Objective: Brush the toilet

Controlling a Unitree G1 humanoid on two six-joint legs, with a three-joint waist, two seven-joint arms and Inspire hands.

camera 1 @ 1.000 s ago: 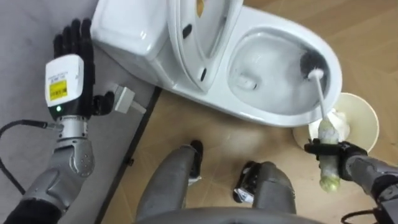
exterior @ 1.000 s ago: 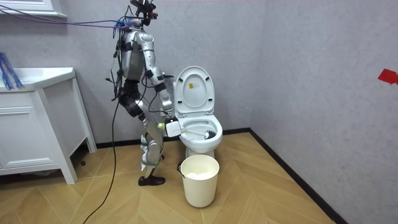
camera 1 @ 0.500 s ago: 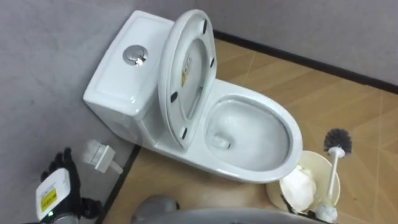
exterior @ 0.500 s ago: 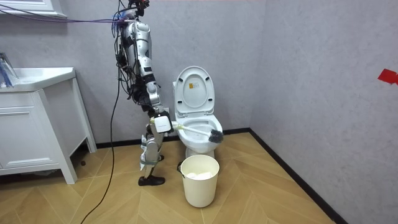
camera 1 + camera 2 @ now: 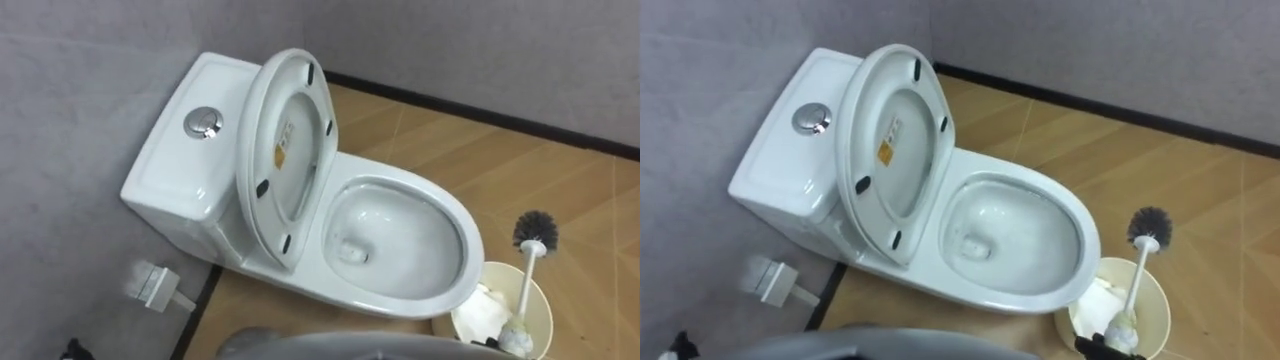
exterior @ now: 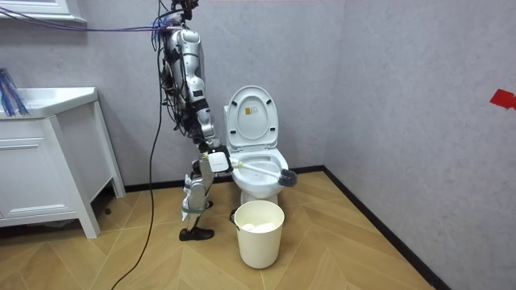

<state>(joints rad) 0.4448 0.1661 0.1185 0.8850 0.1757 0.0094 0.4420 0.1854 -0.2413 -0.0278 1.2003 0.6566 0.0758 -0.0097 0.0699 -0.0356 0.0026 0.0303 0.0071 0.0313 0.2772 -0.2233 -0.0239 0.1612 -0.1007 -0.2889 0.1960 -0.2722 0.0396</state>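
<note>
White shaft, dark bristles: in the left eye view I see the toilet brush [image 5: 536, 230] held nearly level beside the toilet [image 5: 172, 165] bowl, in front of the bin [image 5: 546, 302]. In the room view my right hand [image 6: 218, 162] is closed round its handle. In the right eye view my left hand [image 5: 680, 345] shows low; its fingers I cannot tell.
</note>
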